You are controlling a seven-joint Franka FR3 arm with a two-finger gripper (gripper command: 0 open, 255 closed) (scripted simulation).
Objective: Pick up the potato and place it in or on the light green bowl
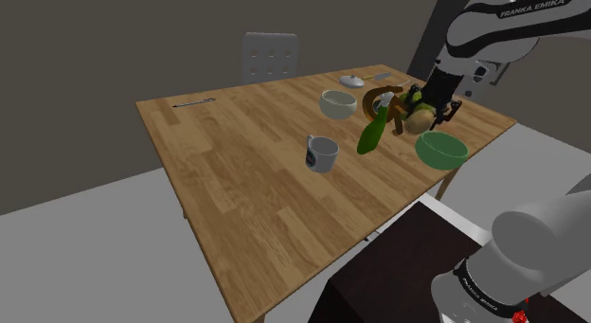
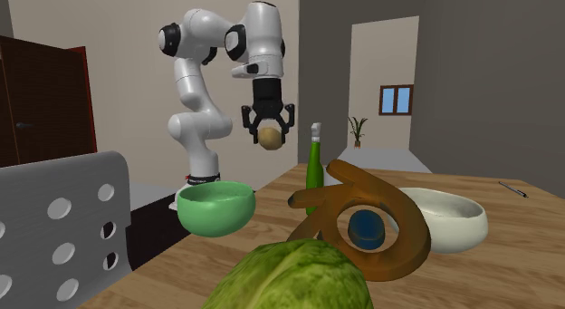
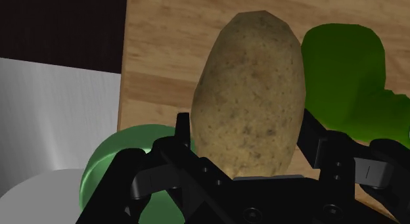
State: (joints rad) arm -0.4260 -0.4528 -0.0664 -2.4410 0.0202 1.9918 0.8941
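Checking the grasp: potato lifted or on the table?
Lifted. The gripper is shut on the potato, hanging clear above the table.

I read the worktop [image 1: 237, 188] as planked wood, grain plain, low sheen. The potato [image 3: 250, 91] has matt tan skin, finely speckled, rough-looking. The claw [image 3: 246, 134] is black with dull highlights along its edges. The light green bowl [image 2: 215, 209] looks smooth and glossy, and the green bottle [image 2: 313, 167] is shiny too.
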